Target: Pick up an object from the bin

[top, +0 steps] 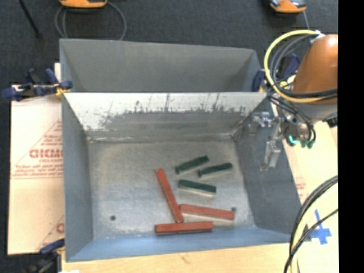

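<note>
Even, diffuse light; faint shadows

Scuffed matt grey metal bin [170,115]; matt red [169,195] and green sticks [191,164]

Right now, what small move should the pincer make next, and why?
Probably shift the pincer toward the view's left and down, toward the nearest dark green flat bar. It hangs above the grey metal bin's sloped right wall, while that bar and the red-brown flat bars lie on the floor further left.
</note>
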Controlling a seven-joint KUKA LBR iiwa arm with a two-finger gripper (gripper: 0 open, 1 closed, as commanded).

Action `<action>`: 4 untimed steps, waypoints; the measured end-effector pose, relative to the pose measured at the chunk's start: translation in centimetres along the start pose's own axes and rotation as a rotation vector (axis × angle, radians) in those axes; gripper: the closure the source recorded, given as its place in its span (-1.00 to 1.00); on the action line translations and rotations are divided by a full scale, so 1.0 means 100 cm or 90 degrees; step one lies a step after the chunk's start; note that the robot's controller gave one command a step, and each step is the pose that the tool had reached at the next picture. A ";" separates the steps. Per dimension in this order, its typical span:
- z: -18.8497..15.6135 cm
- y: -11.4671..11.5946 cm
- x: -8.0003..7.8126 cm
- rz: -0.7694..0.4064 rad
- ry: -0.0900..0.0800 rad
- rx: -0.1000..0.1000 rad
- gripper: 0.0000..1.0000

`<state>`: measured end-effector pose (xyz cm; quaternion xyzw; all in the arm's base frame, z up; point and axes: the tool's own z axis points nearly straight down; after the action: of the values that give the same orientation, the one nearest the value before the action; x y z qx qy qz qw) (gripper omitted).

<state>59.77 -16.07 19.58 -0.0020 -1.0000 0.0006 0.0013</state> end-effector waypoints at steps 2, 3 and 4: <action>0.125 0.069 0.018 -0.043 -0.004 0.000 -1.00; 0.124 0.105 0.016 -0.224 -0.003 0.000 -1.00; 0.124 0.104 0.016 -0.224 -0.003 0.001 1.00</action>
<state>58.15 -5.63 7.14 0.1732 -0.9849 0.0013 -0.0009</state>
